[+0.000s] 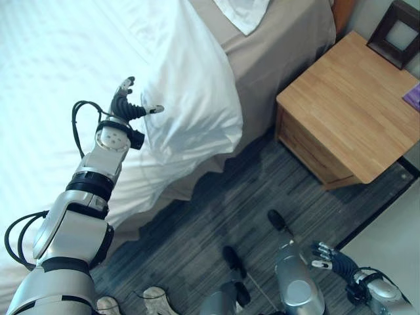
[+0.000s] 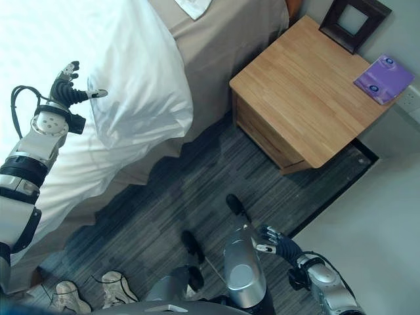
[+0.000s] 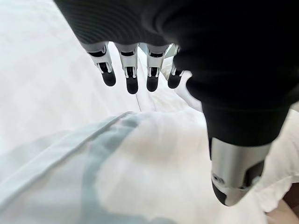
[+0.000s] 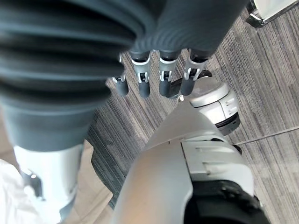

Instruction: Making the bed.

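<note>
Bed: upper left of the frame, white sheet, tan skirt along its side down to the floor.

Duvet: white, bunched at the bed's edge in the upper middle, its lower corner hanging over the side of the bed above the carpet.

Pillow: white, a corner showing at the top edge, lying on the tan cover.

Left hand: left of centre, raised just beside the duvet's folded edge; fingers straight and spread, thumb apart, holding nothing. In the left wrist view the fingers hang above the white cloth without clasping it.

Right hand: lower right, low over the carpet, well apart from the bed; fingers relaxed and empty, as the right wrist view confirms.

Nightstand: wooden, upper right, just beside the bed. On its top: a dark frame at the far corner, a purple pad near the right edge.

Shoes: pale pair, lower left, on the carpet.
</note>
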